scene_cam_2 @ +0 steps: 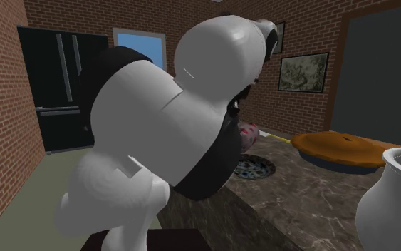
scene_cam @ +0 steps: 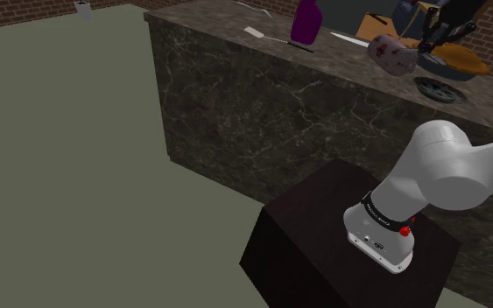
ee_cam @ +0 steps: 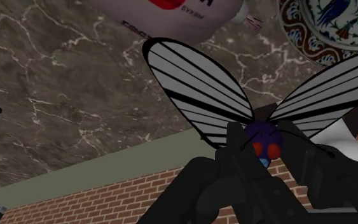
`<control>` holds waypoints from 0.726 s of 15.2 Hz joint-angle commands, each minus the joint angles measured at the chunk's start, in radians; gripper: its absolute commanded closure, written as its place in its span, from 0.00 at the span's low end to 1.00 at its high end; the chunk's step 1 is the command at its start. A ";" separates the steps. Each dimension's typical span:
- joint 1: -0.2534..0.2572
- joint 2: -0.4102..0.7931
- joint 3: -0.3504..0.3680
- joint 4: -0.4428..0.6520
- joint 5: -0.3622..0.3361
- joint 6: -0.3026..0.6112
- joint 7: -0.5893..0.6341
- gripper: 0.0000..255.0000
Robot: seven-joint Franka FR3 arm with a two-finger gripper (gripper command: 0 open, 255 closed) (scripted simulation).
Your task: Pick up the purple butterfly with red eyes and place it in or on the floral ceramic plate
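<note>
Butterfly: purple body, red eyes, pale grey wings w/ black veins. It's clamped in the tool, body pinched btwn the two black fingers, wings fanned out past the tips. It's held up clear of the desk, which is dark veined marble.

Floral plate, blue/red pattern on white, lies on the desk beyond one wing tip, apart from the butterfly. Pale pouch w/ red label lies on the desk beyond the other wing.

Shoulder view: plate sits near the desk's front edge. Pinkish pouch is near it toward the view's left, brown pie just behind it. Further left on the desk are a purple vase and a white spatula. Arm base sits on a dark stand in front of the desk.

2nd ext view: arm is up close. Plate, pie and white jug are on the desk. Black fridge stands by a brick wall behind.
</note>
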 commanded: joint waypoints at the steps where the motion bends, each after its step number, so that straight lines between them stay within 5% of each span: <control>1: -0.023 -0.024 -0.012 0.010 -0.028 -0.031 -0.037 1.00; 8: -0.075 -0.076 -0.057 0.113 -0.124 -0.158 -0.177 1.00; 11: -0.090 -0.098 -0.064 0.064 -0.139 -0.128 -0.177 1.00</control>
